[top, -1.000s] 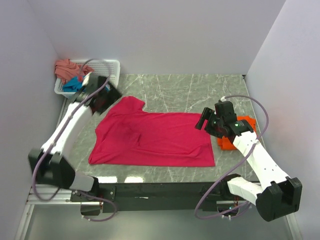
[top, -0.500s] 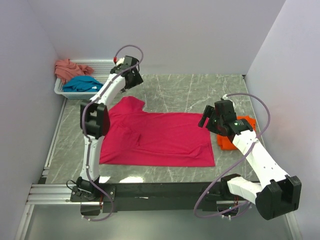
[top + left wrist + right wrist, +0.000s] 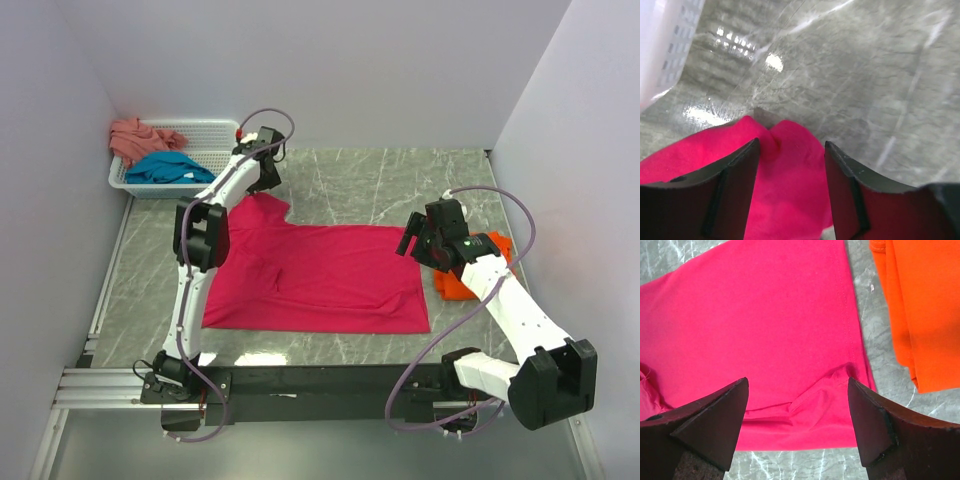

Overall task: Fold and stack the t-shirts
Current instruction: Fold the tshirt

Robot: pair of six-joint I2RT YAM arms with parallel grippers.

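The magenta-red t-shirt [image 3: 320, 275] is spread out flat in the middle of the marble table [image 3: 390, 185], hem over on the right. The left gripper [image 3: 792, 145] is down at the far sleeve with its jaws roughly half open. They're straddling a little bump of the sleeve's edge, so there's cloth between the fingers, but they don't look squeezed onto it. The right gripper [image 3: 797, 384] sits over the hem end near the far corner, jaws spread wide. There's a small wrinkle of hem in the gap and it's holding nothing; can't tell if the tips actually touch the fabric. The orange t-shirt [image 3: 452, 286] lies folded just beside that hem. The teal t-shirt [image 3: 165, 168] and the salmon-pink t-shirt [image 3: 135, 135] are bunched up in the white basket [image 3: 215, 126] at the far left corner.
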